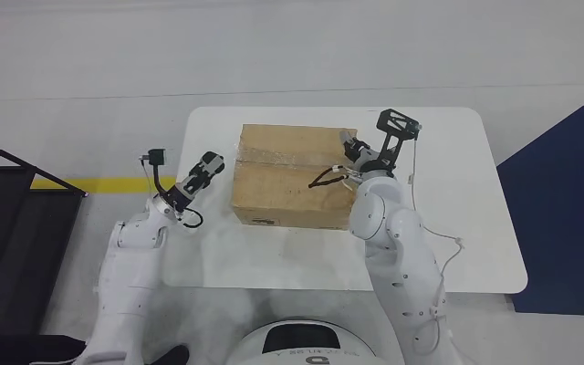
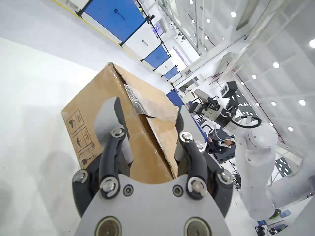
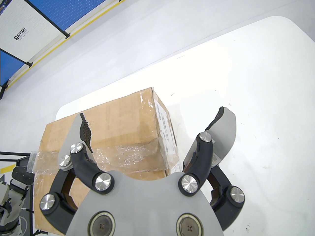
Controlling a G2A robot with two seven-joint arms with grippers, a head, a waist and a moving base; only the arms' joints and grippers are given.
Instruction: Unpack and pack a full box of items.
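A closed brown cardboard box [image 1: 294,175] [image 2: 137,128] [image 3: 118,133] sits mid-table, its top flaps sealed with clear tape [image 3: 123,154] along the seam. My left gripper [image 1: 212,165] [image 2: 147,114] hovers just off the box's left side, open, with nothing between its fingers. My right gripper [image 1: 349,146] [image 3: 157,121] is open at the box's right edge, one finger over the top and the other past the side. The tape's loose end [image 3: 39,160] sticks out over the left side of the box.
The white table [image 1: 456,210] has bare room right of the box and in front of it. A black frame [image 1: 27,219] stands off the table's left edge. Blue and white partition panels [image 3: 49,3] line the floor beyond.
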